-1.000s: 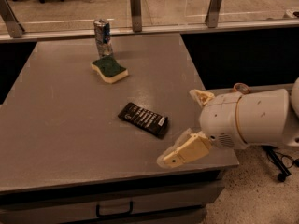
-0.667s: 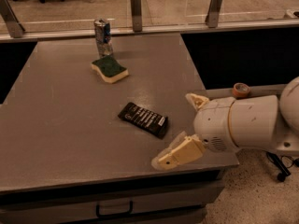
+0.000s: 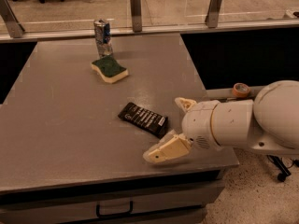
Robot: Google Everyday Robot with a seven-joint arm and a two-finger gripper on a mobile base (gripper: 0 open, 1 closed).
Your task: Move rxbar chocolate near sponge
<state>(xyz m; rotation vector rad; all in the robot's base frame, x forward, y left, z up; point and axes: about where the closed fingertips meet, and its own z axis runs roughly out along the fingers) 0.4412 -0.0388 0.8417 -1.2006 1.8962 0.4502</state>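
Observation:
The rxbar chocolate (image 3: 142, 119) lies flat on the grey table (image 3: 60, 125), a black wrapper with white lettering, right of centre. The sponge (image 3: 110, 69), pale yellow with a dark green top, lies farther back and to the left, well apart from the bar. My gripper (image 3: 164, 130) is at the bar's right end, low over the table near its front right corner. It is open and empty. One cream fingertip (image 3: 184, 104) is behind the bar's end and the other (image 3: 163, 150) is in front of it.
A crushed silver-blue can (image 3: 103, 36) stands just behind the sponge. A rail with posts (image 3: 135, 3) runs along the table's far edge. The table's right edge drops off by my white arm (image 3: 243, 122). A drawer handle (image 3: 114, 211) sits below the front edge.
My gripper and arm have moved left toward the bar's right end. The bar, sponge and can have not moved.

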